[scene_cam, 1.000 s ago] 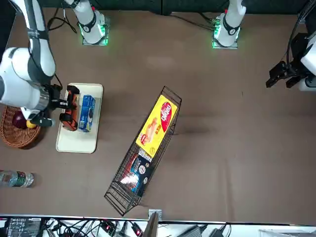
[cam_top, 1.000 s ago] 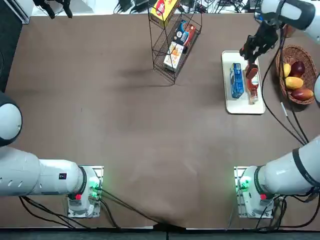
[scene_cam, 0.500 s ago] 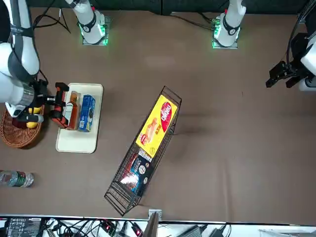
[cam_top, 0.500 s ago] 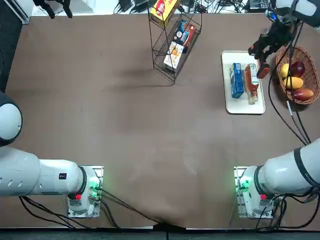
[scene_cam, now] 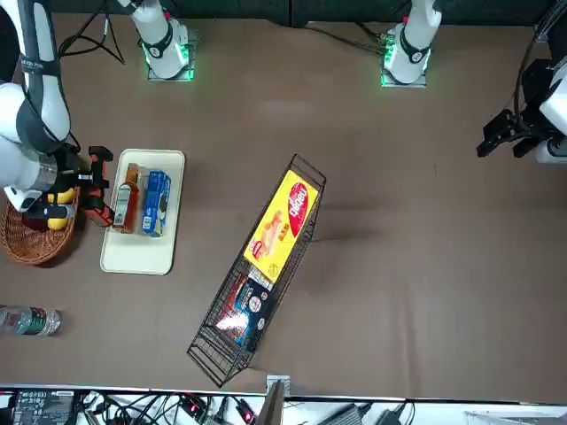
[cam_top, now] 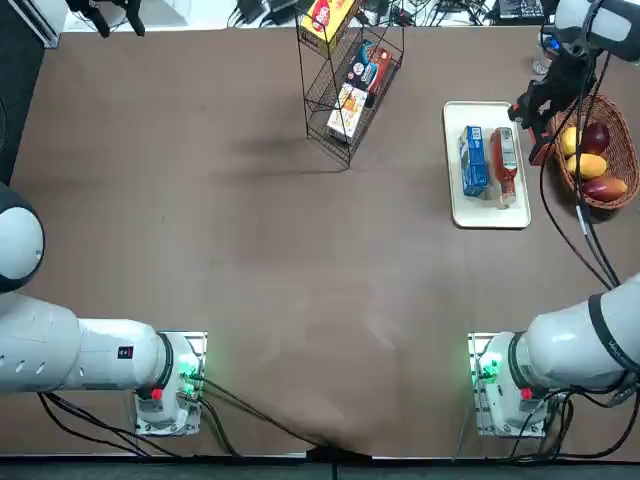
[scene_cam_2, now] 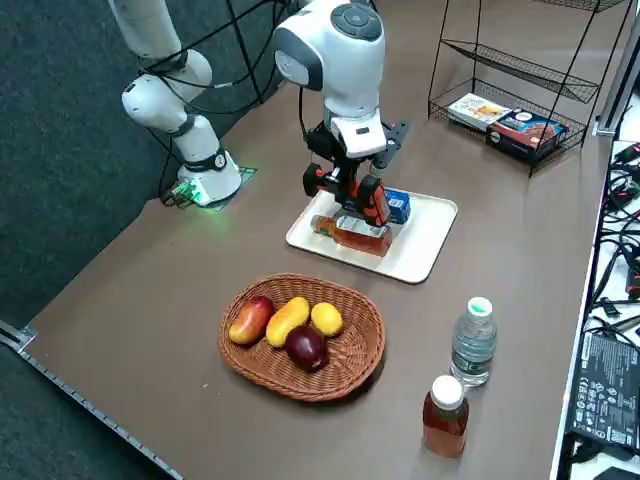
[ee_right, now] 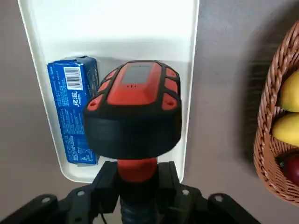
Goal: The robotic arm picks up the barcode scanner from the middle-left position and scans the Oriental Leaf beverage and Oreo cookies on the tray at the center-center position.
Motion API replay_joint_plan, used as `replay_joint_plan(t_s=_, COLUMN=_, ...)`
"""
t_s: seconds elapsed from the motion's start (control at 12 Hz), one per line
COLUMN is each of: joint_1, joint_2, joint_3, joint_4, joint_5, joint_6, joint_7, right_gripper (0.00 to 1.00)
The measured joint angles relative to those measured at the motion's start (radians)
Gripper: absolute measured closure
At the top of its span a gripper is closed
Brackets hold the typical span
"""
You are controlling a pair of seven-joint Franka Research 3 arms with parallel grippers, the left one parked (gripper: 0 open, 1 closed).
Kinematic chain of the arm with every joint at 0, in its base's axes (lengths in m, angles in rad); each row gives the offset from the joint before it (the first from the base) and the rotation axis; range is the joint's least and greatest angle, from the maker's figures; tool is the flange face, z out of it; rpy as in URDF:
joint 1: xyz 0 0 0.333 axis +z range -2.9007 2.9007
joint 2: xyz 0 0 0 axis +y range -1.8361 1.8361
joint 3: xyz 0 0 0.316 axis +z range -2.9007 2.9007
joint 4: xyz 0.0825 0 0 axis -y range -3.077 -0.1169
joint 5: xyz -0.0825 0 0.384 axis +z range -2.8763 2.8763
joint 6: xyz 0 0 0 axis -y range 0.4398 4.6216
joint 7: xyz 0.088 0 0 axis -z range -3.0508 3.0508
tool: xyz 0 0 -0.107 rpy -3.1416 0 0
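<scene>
Over on the tray [cam_top: 474,214], from the left as seen from overhead, the Oreo pack [cam_top: 473,161] lies first, then the Oriental Leaf bottle [cam_top: 503,168] beside it, neither of them shifted. And the barcode scanner [cam_top: 540,150] has swung away! A second ago its head covered the bottle's upper end; now it's out to the right, between tray and fruit basket [cam_top: 622,165], bottle fully uncovered from above. The right gripper [ee_right: 137,179] has its two fingers pinched around the scanner's handle, a grip that looks firm. Likely he's re-aiming at the bottle label; whether any code has been read, I can't tell.
</scene>
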State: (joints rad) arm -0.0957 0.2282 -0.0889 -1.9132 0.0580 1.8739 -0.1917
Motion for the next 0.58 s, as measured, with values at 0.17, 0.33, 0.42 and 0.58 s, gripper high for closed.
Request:
replay_joint_plan(t_s=0.17, joint_1=0.0, joint_2=0.009, joint_3=0.002, joint_4=-0.001, joint_5=-0.008, joint_6=0.004, joint_7=0.0, right_gripper=0.58)
replay_joint_plan(t_s=0.33, joint_1=0.001, joint_2=0.016, joint_3=0.002, joint_4=-0.02, joint_5=-0.008, joint_6=0.032, joint_7=0.0, right_gripper=0.58)
replay_joint_plan(t_s=0.42, joint_1=0.001, joint_2=0.016, joint_3=0.003, joint_4=-0.03, joint_5=-0.008, joint_6=0.047, joint_7=0.0, right_gripper=0.58)
replay_joint_plan(t_s=0.58, joint_1=0.001, joint_2=0.017, joint_3=0.003, joint_4=-0.042, joint_5=-0.008, joint_6=0.065, joint_7=0.0, right_gripper=0.58)
